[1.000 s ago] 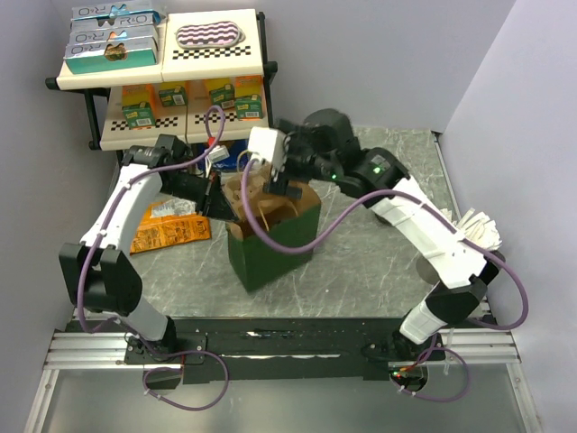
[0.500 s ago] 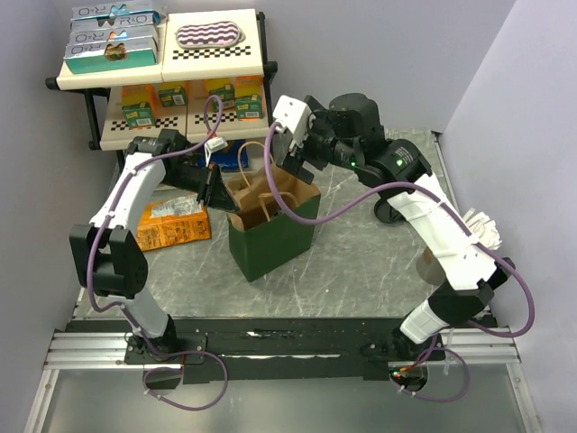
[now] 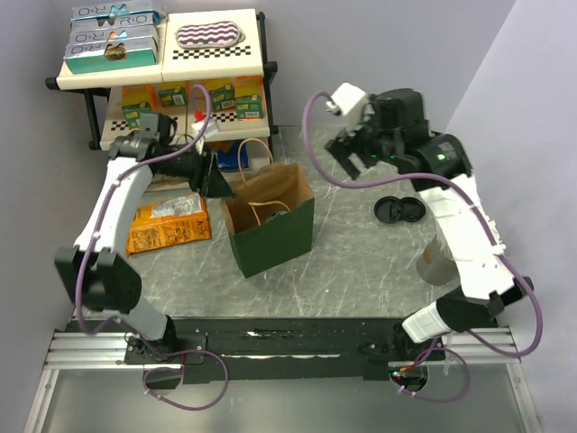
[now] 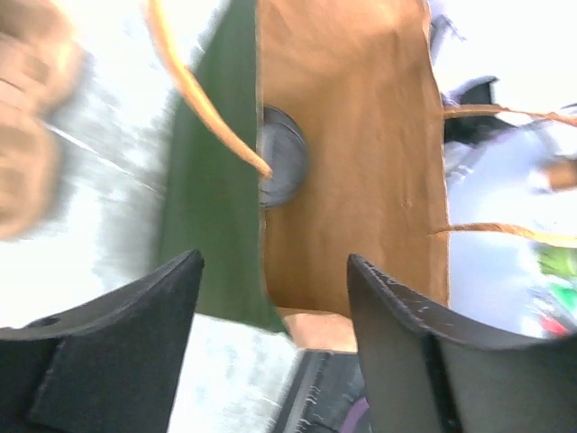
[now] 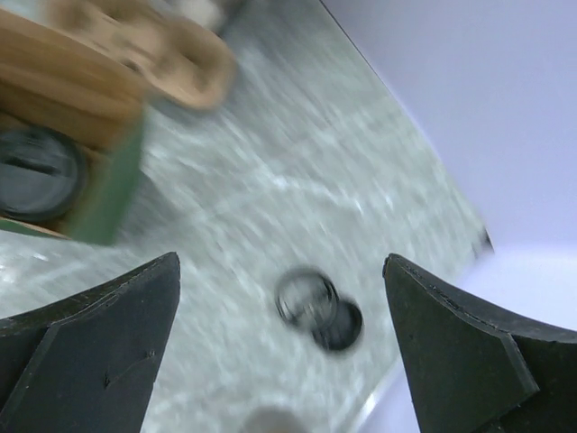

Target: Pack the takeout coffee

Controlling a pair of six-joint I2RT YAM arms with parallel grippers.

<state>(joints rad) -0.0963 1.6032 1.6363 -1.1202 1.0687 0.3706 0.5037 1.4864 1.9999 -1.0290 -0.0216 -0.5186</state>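
The takeout coffee (image 4: pixel 284 167) sits at the bottom of the green paper bag (image 3: pixel 275 239), showing in both wrist views only as a round black lid against the brown lining; the cup wall below the lid is hidden. The bag stands upright on the marble-patterned table (image 3: pixel 361 262), mouth open. The packing looks as good as done, and the step in hand is, by my judgement, getting both arms clear without upsetting the bag. The left gripper (image 3: pixel 216 183) hovers just beside the bag's left rim; its jaws stand apart with nothing clamped between them, and the rim lies beyond the fingertips. Its best path would be straight back and slightly up, away from the rim; a sideways sweep could catch the twisted paper handle (image 4: pixel 207 99) that arcs across the mouth and drag the light bag over. The right gripper (image 3: pixel 347 153) hangs high and well apart from the bag, jaws wide and empty; if it comes down, it should keep off the loose black lids (image 3: pixel 399 209) lying below it. Slow, separate moves suit this; a paper bag holding one small cup will probably tip easily.
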